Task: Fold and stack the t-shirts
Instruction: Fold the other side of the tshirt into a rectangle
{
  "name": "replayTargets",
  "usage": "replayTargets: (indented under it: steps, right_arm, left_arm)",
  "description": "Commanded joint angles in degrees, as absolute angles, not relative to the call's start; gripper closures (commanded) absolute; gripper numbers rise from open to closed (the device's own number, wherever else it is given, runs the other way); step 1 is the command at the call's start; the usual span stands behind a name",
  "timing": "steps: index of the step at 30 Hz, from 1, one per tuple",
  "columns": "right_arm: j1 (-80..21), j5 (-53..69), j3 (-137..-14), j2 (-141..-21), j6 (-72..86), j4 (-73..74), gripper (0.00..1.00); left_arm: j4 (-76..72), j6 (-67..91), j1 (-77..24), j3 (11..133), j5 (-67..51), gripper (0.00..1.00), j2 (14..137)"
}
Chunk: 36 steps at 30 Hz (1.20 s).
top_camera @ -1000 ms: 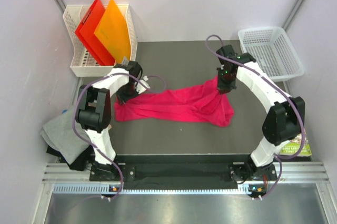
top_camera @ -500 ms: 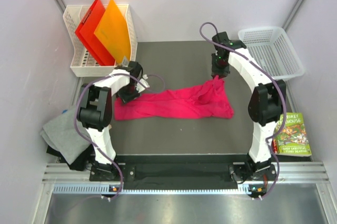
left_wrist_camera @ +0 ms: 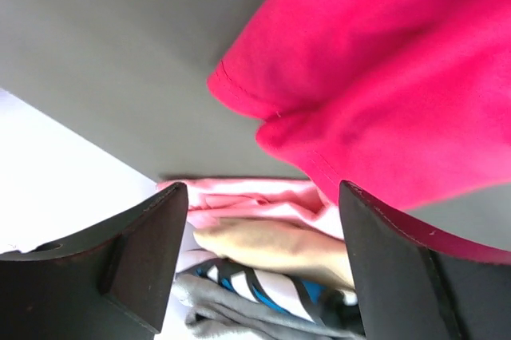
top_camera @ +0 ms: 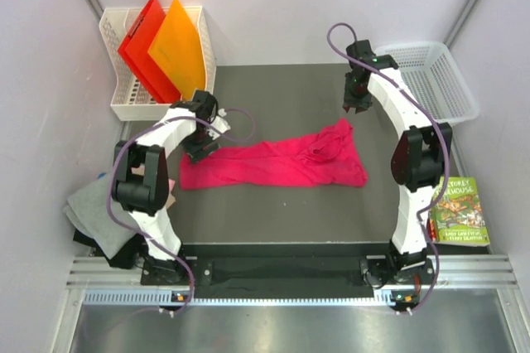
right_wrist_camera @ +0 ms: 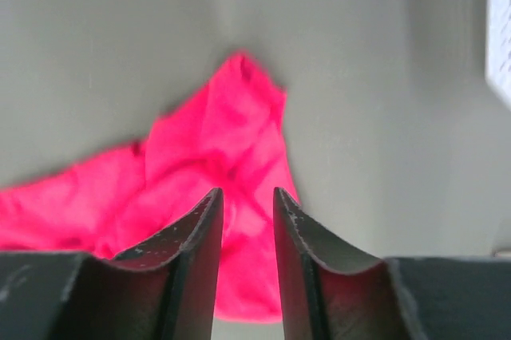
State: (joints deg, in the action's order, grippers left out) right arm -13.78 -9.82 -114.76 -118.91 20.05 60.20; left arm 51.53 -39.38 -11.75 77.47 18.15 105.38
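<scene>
The dark grey table carries a magenta t-shirt stretched crumpled across its middle, left to right.

1. The right gripper has let go of the bright magenta-pink cloth t-shirt. It has drawn back toward the far right of the dark grey table, clear of the cloth. Its fingers now stand a narrow gap apart with nothing between them.
2. The shirt's right end, lifted and bunched a second ago, now lies flat, its far corner forming a loose point.
3. The right arm has stretched out, uncovering the green-covered book at the near right.
4. The left arm's dark elbow has shifted leftward and nearer, baring a sliver of pale pink cloth beside it.
</scene>
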Motion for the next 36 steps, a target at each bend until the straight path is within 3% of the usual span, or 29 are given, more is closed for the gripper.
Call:
replayTargets:
  steps: [1,5,9,29,32,35,36]
  right_arm:
    - [-19.8,-6.9,-106.5,-109.5,19.3,60.3,0.66]
    - [-25.8,-3.5,-94.1,-105.0,21.4,56.4,0.6]
    - [-28.7,-0.3,-89.8,-104.5,23.0,53.5,0.57]
    - [-30.0,1.1,-95.3,-114.5,21.2,50.8,0.59]
    - [-29.9,1.1,-96.4,-115.7,20.9,51.0,0.64]
    - [-29.7,1.1,-96.9,-116.6,20.5,51.0,0.77]
    - [-29.6,1.1,-97.0,-116.7,20.5,51.1,0.86]
  left_arm:
    - [55.6,-34.8,-14.9,77.0,12.0,0.18,98.0]
    - [54.1,-31.7,-16.6,74.3,9.4,0.18,100.3]
    - [51.6,-30.1,-16.7,73.9,9.1,0.18,103.6]
    - [44.9,-31.7,-11.3,67.7,9.8,0.22,106.0]
    - [44.5,-32.0,-11.1,66.2,9.8,0.22,104.7]
    - [44.6,-32.2,-11.0,65.3,9.7,0.22,103.1]
    - [44.6,-32.2,-10.9,65.0,9.8,0.22,102.7]
